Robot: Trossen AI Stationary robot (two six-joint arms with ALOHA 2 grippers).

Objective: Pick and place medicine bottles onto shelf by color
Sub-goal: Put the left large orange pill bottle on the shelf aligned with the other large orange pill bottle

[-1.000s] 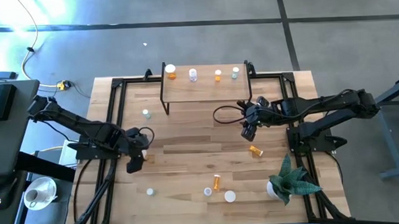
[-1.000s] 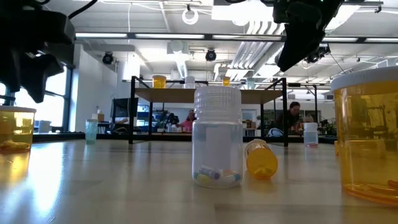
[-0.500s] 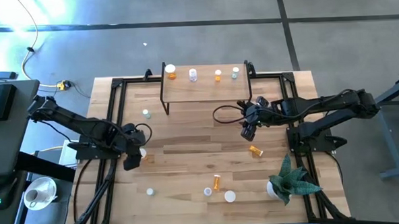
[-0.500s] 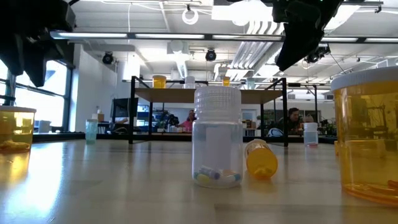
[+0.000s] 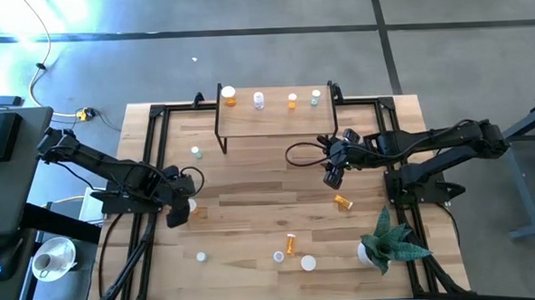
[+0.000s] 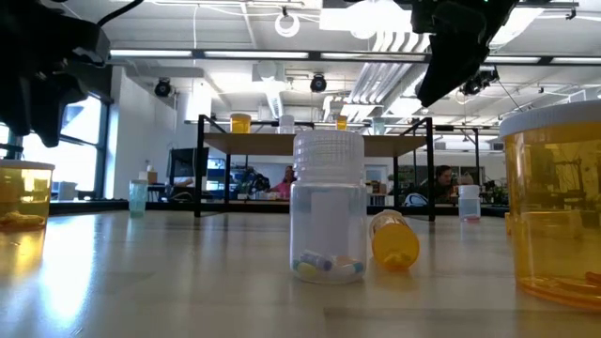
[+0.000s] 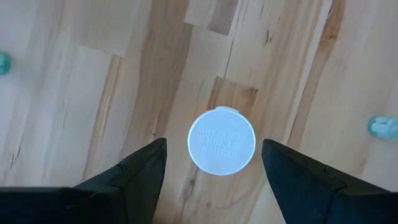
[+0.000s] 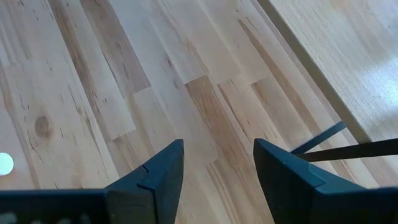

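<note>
Four bottles [image 5: 259, 100] stand on the shelf [image 5: 275, 116] behind the bottles scattered across the table [image 5: 251, 196].

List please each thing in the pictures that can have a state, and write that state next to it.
left gripper: open, above a white-capped bottle, not touching it.
right gripper: open, empty, over bare table near the shelf.
four bottles on the shelf: upright, capped.
orange bottle: lying on its side.
clear bottle: upright, capped, pills inside.
plant: upright.
</note>
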